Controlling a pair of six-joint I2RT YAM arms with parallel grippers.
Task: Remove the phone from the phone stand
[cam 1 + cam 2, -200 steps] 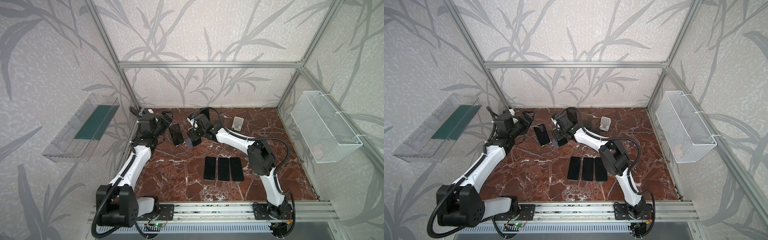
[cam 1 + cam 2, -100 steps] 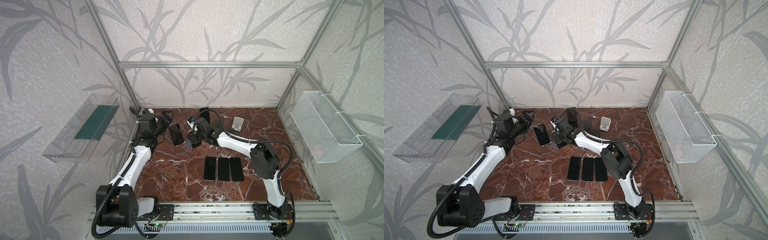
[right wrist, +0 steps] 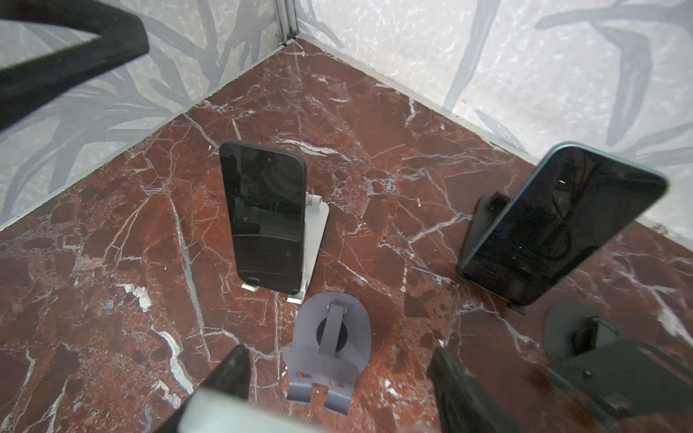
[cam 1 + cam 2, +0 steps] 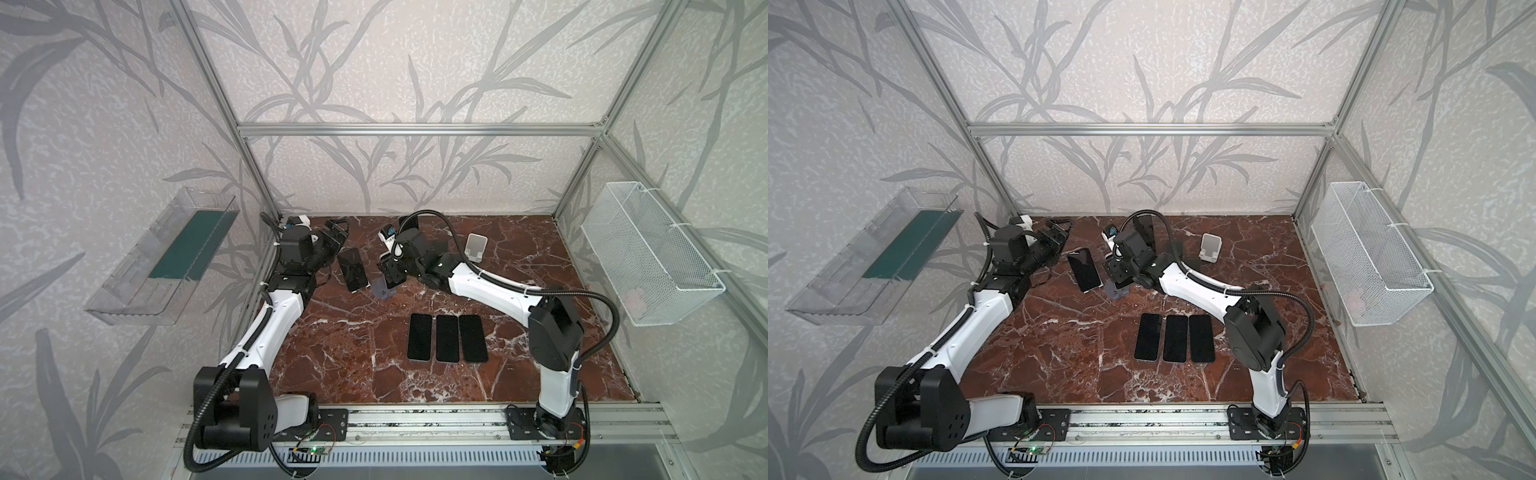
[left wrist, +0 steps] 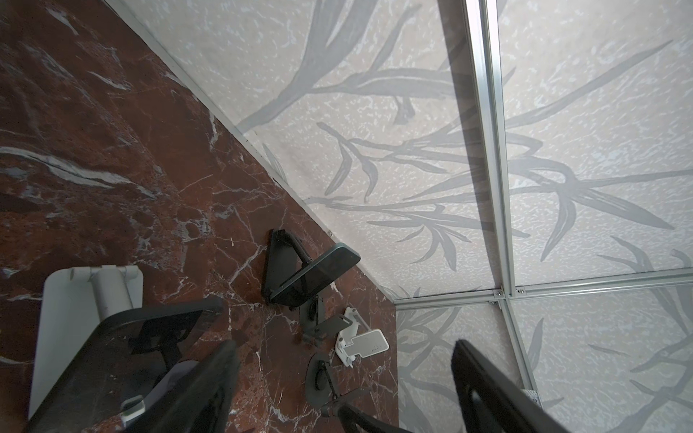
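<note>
While left gripper hangs wide open, empty, far left, right gripper sits over grey stand, jaws apart, can't tell if holding anything.

Lab cell: aluminium frame, wallpapered walls

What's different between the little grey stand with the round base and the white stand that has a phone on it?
The grey round-based plastic stand is empty, while the white flat-plated stand holds a black phone propped nearly upright. The grey stand sits on a circular base; the white stand's plate is rectangular. They also differ plainly in colour. Both rest close together on the red marble tabletop.
</note>
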